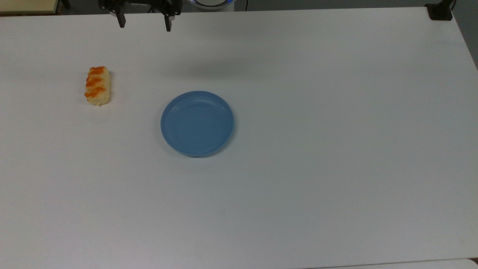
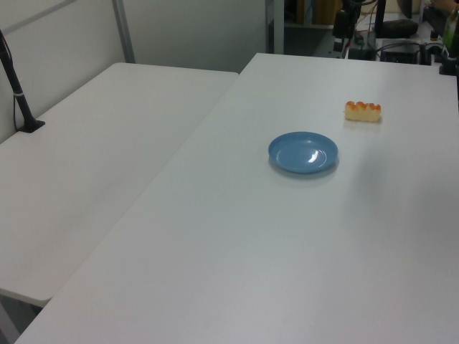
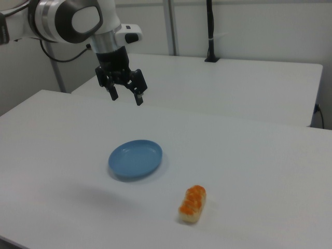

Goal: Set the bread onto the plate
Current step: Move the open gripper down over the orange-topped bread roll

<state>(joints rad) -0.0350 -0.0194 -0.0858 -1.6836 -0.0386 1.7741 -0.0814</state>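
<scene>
The pale-yellow bread [image 1: 98, 86] with orange-brown patches lies on the white table at the top view's left; it also appears in the left view [image 2: 363, 111] and the right view [image 3: 192, 204]. The round light-blue plate [image 1: 197, 123] sits empty near the table's middle, to the right of the bread in the top view [image 2: 303, 153] [image 3: 136, 158]. My gripper [image 1: 144, 24] hangs open high above the table at the top view's upper edge, holding nothing [image 3: 126, 98]. It is well apart from both bread and plate.
A second white table [image 2: 93, 143] adjoins on the left view's left, with a black pole [image 2: 16, 86] standing on it. Cables and equipment [image 2: 401, 43] crowd the table's far end in the left view. A black clamp [image 1: 440, 11] sits at the top view's upper right corner.
</scene>
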